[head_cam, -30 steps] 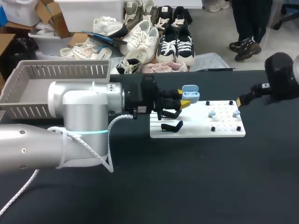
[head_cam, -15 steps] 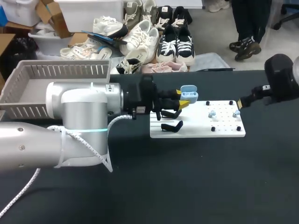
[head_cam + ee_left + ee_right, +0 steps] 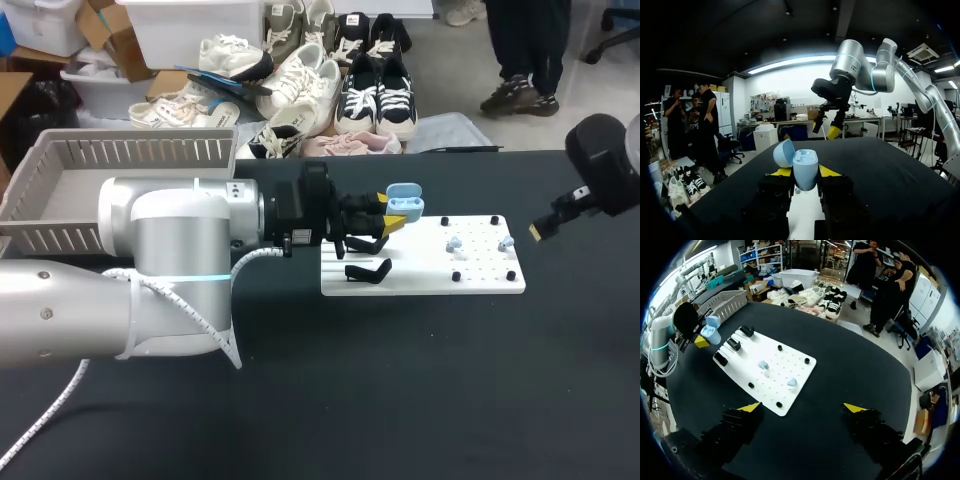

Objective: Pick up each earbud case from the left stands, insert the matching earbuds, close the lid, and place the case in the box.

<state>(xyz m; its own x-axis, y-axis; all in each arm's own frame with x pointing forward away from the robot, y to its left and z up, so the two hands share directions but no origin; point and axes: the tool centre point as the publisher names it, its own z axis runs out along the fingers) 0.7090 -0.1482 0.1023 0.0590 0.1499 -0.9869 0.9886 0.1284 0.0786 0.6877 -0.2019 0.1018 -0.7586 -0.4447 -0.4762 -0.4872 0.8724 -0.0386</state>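
Pale blue case [image 3: 405, 200] — white board [image 3: 425, 270], black table [image 3: 400, 380].

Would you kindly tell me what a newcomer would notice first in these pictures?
The left gripper clamps an open pale-blue earbud case at the white board's left end. Two matching earbuds lie on that board, while the right gripper hangs open past its right edge.

Got a pale-blue earbud case [image 3: 805, 165], lid flipped open, upright, pinched in the left claw [image 3: 804, 172] just beside the black stands [image 3: 368, 270]. Spotting two pale-blue earbuds [image 3: 454, 243] lying apart on the white pegboard [image 3: 480, 282]. Seeing the grey slatted box [image 3: 120, 165] well off to the left on the counter [image 3: 420, 380].
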